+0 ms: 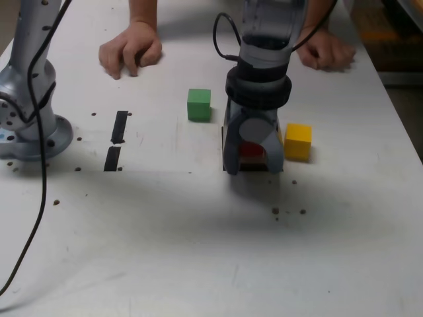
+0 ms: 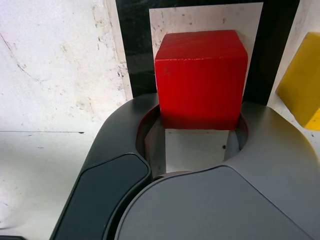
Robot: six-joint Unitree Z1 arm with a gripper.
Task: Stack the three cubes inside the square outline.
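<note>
Gripping the red cube [image 2: 201, 90] between its nearly closed fingers, the claw [image 2: 198, 112] is over the square outline [image 2: 270, 55]. In the exterior view, the yellow cube [image 1: 298, 142] is just right of the outline, the green cube [image 1: 199, 105] to its upper left, both on the desk [image 1: 158, 238].

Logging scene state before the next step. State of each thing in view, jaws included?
Jaws: closed on the red cube, one on each side
Red cube: gripped, over the outline; table contact unclear
Square outline: partly covered
Yellow cube: unstacked, outside the outline
Green cube: unstacked, outside the outline
Person's hands: on the table, off the cubes
</note>
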